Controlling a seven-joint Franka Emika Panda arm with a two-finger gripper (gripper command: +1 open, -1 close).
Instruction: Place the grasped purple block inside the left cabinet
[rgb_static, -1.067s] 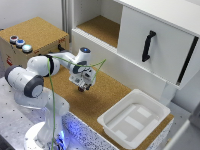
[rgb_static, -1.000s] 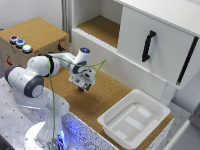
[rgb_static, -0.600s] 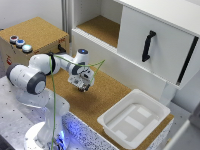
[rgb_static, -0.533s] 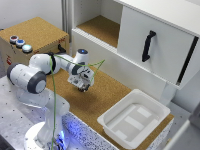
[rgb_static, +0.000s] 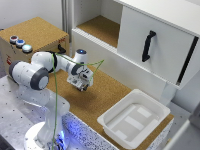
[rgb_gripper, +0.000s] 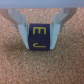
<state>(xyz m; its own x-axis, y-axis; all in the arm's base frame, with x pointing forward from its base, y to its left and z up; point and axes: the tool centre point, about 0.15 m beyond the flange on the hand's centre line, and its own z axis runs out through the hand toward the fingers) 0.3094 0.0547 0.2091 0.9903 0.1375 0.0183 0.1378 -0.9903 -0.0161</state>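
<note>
Between the gripper's (rgb_gripper: 39, 36) two pale fingers (rgb_gripper: 20, 29), the purple block (rgb_gripper: 39, 38) is sitting square, yellow letters facing the wrist camera, and the jaws are clamping it on both side faces. It is low at the cork tabletop (rgb_static: 107, 92), whether touching or just clear I cannot tell. In the exterior view the block itself is too small to make out; the gripper (rgb_static: 81, 81) is hovering near the middle of the cork, with the arm (rgb_static: 47, 62) reaching in from that view's left.

Beyond it, the left cabinet (rgb_static: 100, 27) is standing open at the far side, its brown floor raised a step above the table behind a white front lip. The closed door (rgb_static: 150, 42) with the black handle (rgb_static: 147, 46) is just to its right, and a white bin (rgb_static: 132, 120) is resting at the near right, well apart.

To do this well, I'd say lift first, enough to clear that lip, then carry far and slightly right into the opening, keeping off the side wall, and lower onto the cork floor before releasing.
</note>
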